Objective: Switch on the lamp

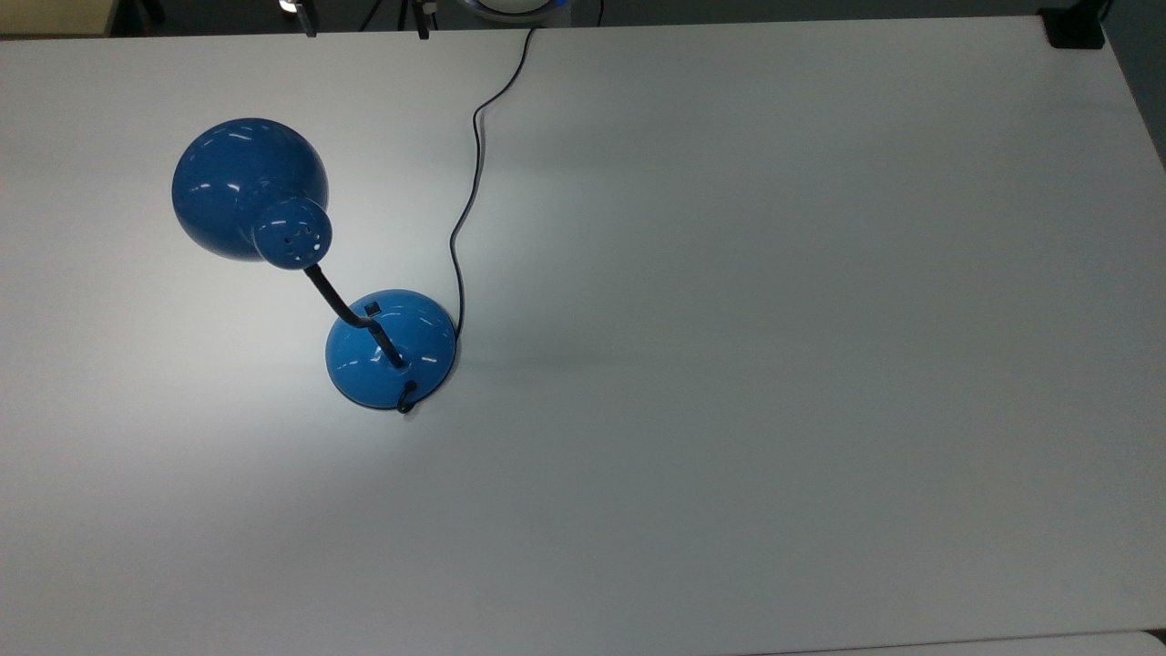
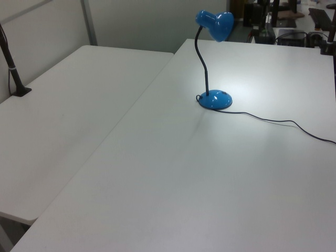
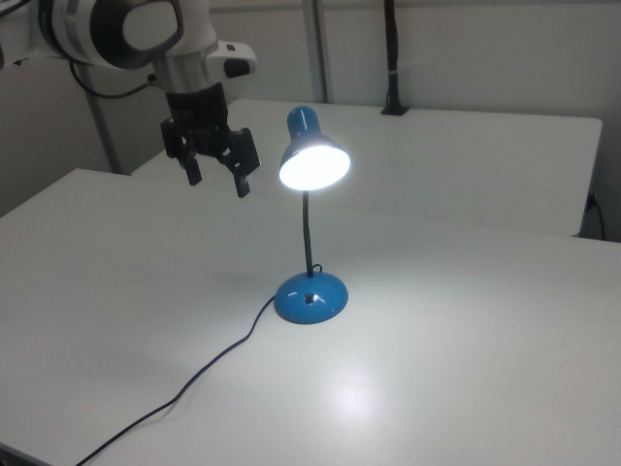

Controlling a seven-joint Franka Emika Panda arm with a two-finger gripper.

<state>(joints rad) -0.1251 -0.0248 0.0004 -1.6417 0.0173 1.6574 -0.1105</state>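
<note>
Lamp lit, claw spread.

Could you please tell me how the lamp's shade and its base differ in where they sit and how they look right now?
The shade sits raised at the top of the gooseneck, while the base rests flat on the table. The shade's open mouth glows bright white; the base gives no light. The base carries a small black switch, and the cord runs from it; the shade has neither. Both are glossy blue domes.
</note>
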